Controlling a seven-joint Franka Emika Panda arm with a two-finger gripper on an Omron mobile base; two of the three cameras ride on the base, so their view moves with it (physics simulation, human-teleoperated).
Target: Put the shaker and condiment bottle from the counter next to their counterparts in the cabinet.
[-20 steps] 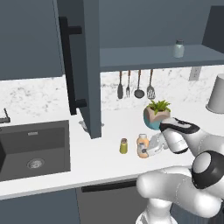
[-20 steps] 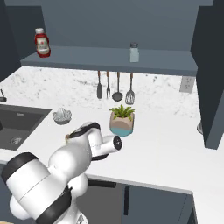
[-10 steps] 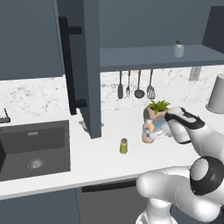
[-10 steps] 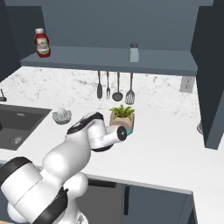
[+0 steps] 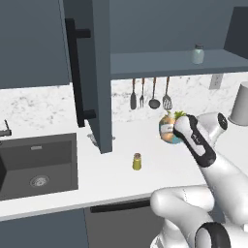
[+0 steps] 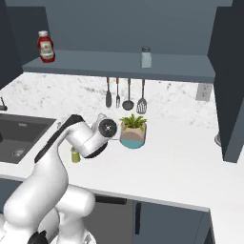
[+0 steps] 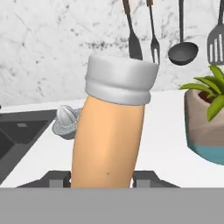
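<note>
My gripper (image 5: 170, 131) is shut on the condiment bottle (image 5: 166, 130), an orange bottle with a pale cap, and holds it above the counter (image 5: 121, 180) in front of the plant. In the hand view the condiment bottle (image 7: 111, 140) stands slightly tilted between the dark fingertips (image 7: 57, 178). The yellow shaker (image 5: 137, 161) stands alone on the counter to the left of the hand, and the arm partly hides the shaker (image 6: 75, 155) in the right base view. The cabinet (image 5: 160, 63) is open, its door (image 5: 99, 72) swung out.
On the cabinet shelf stand a pale capped shaker (image 6: 146, 56) and a red bottle (image 6: 45, 46). A potted plant (image 6: 133, 131) sits behind the hand, under hanging utensils (image 6: 127, 93). A juicer (image 7: 65, 120) lies near the dark sink (image 5: 38, 164).
The gripper has shut on the condiment bottle, which stood beside the shaker, and lifted it up and to the right. The shaker has stayed put.
</note>
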